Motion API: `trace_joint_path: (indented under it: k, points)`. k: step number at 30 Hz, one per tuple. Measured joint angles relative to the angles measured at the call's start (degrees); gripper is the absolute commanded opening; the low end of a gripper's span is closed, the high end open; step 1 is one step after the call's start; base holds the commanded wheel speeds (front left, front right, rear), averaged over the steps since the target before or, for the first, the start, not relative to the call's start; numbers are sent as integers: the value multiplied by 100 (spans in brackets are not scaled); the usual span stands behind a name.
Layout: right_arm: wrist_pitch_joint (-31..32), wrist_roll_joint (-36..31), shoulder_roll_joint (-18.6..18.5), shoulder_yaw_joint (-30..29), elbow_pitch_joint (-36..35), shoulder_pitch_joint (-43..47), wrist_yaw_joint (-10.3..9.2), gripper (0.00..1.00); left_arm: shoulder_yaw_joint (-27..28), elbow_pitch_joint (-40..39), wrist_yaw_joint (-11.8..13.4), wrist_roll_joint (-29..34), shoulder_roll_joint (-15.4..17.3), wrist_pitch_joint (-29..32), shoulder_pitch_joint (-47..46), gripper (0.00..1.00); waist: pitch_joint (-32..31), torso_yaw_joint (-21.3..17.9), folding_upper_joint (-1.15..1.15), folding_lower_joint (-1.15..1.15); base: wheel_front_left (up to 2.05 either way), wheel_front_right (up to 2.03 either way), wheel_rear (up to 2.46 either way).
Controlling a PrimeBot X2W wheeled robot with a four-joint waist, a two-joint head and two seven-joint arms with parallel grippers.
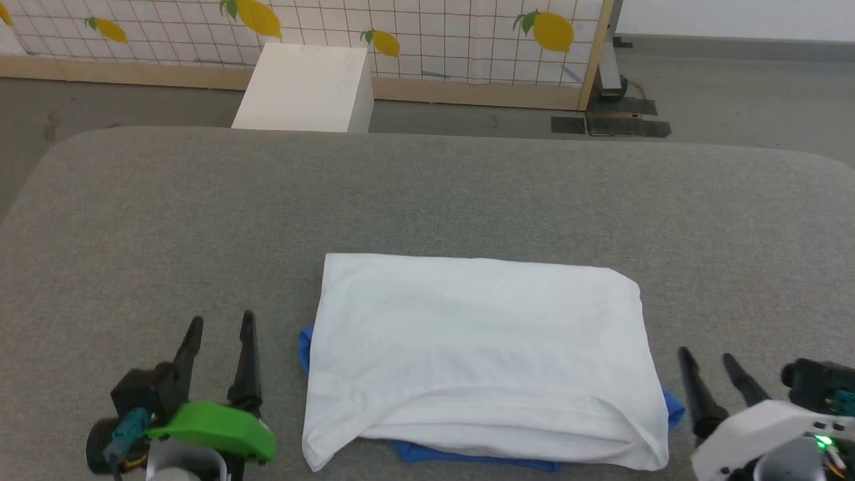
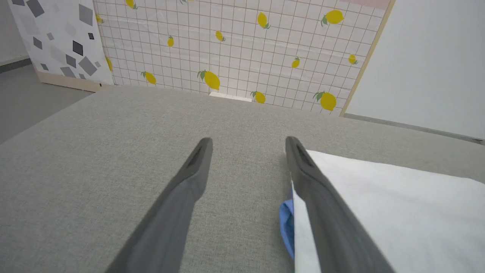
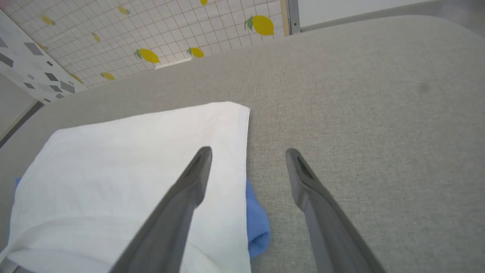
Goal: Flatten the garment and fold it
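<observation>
As the spread, empty left end effector (image 1: 222,318) and right end effector (image 1: 705,354) flank the folded soft white shirt (image 1: 481,347), either may snag the blue cloth protruding from under it.

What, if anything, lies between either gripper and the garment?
Only bare grey tabletop and a protruding edge of blue cloth lie between the open left gripper and the folded garment at its left edge, and between the open right gripper and its right edge.
</observation>
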Motion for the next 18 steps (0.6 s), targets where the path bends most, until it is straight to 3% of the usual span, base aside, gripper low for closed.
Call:
trace_joint_path:
  k: [6,13,18]
  points:
    - [303,378,10,269,1129,-565,0,100,65,52,-153,246,-155,-7,-339,100,6,2,0,0,0,0,0]
    - [954,197,14,272,2288,-1227,0,100,141,152,-327,504,-353,-8,-481,100,72,34,0,0,0,0,0]
    - [1303,52,-3,277,2695,-1555,1,100,216,258,-450,548,-443,-9,-477,100,94,78,0,0,0,0,0]
